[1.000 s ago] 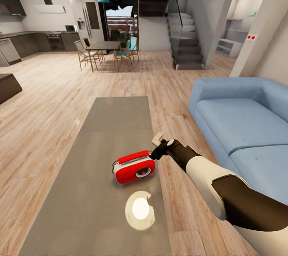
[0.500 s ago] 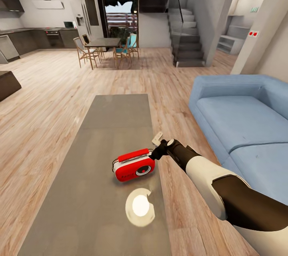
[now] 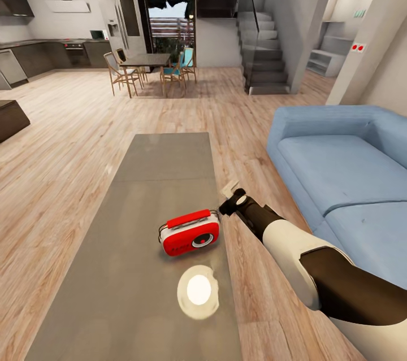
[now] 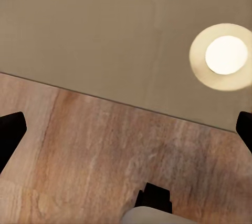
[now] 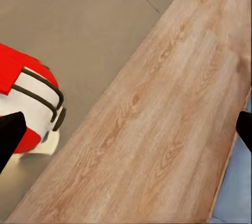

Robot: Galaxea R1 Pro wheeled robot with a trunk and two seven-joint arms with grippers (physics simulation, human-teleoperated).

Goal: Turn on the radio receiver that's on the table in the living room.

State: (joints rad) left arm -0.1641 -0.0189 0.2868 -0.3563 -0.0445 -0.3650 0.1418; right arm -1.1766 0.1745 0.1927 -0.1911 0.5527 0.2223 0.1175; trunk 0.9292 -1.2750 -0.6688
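My right arm [image 3: 294, 248] reaches forward over the table's edge. My right gripper [image 3: 230, 196] sits just beside the radio receiver [image 3: 189, 234], its 2 fingers spread wide and holding nothing. The radio receiver stands on the table [image 3: 147, 191]. My left gripper [image 4: 126, 129] is wide apart too, above the table's edge.

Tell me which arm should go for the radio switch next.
Right, most likely. The right pincer hangs just off the radio at its end by the table edge, and the right wrist view looks at the radio's side. The left wrist view shows table and floor instead.
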